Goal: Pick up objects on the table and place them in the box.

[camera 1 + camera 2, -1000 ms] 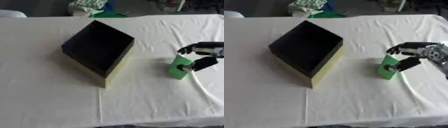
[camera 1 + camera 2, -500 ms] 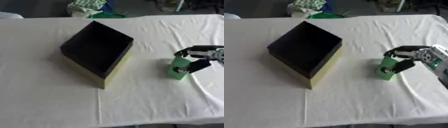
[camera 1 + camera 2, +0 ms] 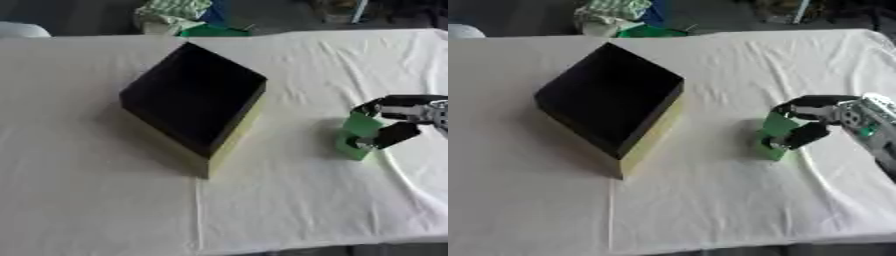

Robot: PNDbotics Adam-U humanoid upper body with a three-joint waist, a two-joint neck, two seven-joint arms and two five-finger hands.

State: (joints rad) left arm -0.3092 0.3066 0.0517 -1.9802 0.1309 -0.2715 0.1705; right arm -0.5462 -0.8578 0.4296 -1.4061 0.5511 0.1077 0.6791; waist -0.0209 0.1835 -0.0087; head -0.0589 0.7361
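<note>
A small green block [image 3: 771, 136] stands on the white tablecloth to the right of the box. My right hand [image 3: 822, 115] comes in from the right edge, fingers curved over the block's top and thumb against its near right side, but it is still open around the block. The block still rests on the cloth. The box [image 3: 236, 136] is open-topped, black inside with pale yellow outer walls, turned diagonally left of centre. My left hand shows in neither view.
The white cloth [image 3: 96, 200] covers the whole table, its front edge running along the bottom. Beyond the far edge lie a green-and-white patterned bundle [image 3: 173, 11] and a green thing [image 3: 213, 31].
My right hand has come down a little around the green block; fingers still wrap its top and the thumb touches its side. Box unchanged.
</note>
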